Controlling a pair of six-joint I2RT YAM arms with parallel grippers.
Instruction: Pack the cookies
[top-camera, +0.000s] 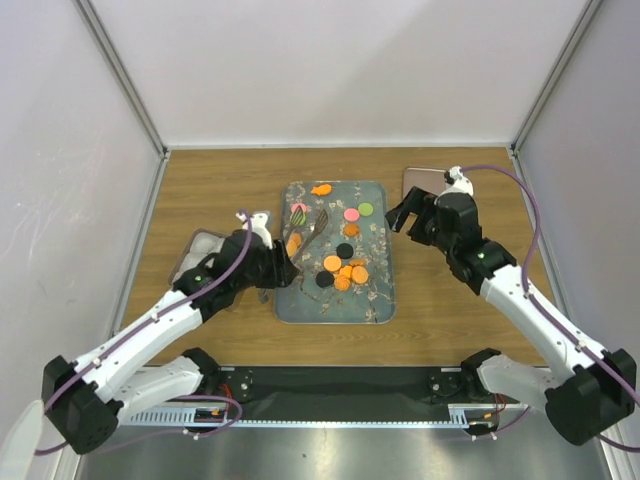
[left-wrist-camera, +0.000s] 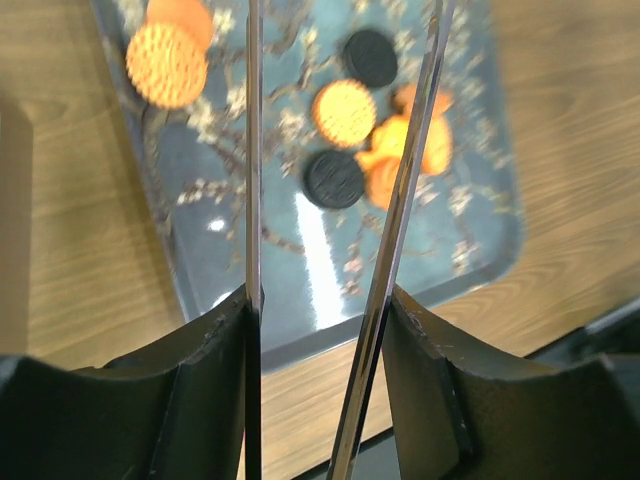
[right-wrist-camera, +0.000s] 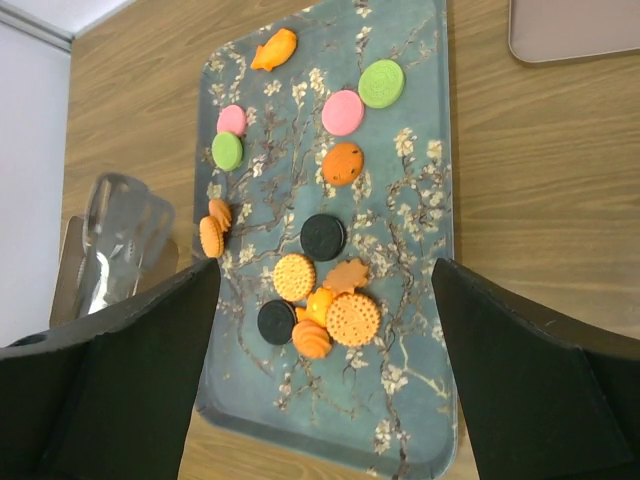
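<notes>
Several cookies lie on the floral grey-blue tray (top-camera: 378, 290): an orange fish-shaped one (top-camera: 321, 189), pink (top-camera: 351, 214) and green (top-camera: 366, 209) discs, black discs (top-camera: 344, 250) and an orange cluster (top-camera: 346, 271). My left gripper (top-camera: 280, 268) holds metal tongs (top-camera: 314, 230). In the left wrist view the tongs' two blades (left-wrist-camera: 253, 150) stand apart over the tray's near left part, with a black cookie (left-wrist-camera: 334, 178) between them. My right gripper (top-camera: 412, 215) is open and empty, above the table just right of the tray; its view shows the cluster (right-wrist-camera: 335, 310).
A beige-brown container with clear plastic in it sits left of the tray, also in the right wrist view (right-wrist-camera: 120, 235). A flat pinkish-beige lid or box (top-camera: 424, 180) lies at the back right, also in the right wrist view (right-wrist-camera: 575, 30). White walls enclose the wooden table.
</notes>
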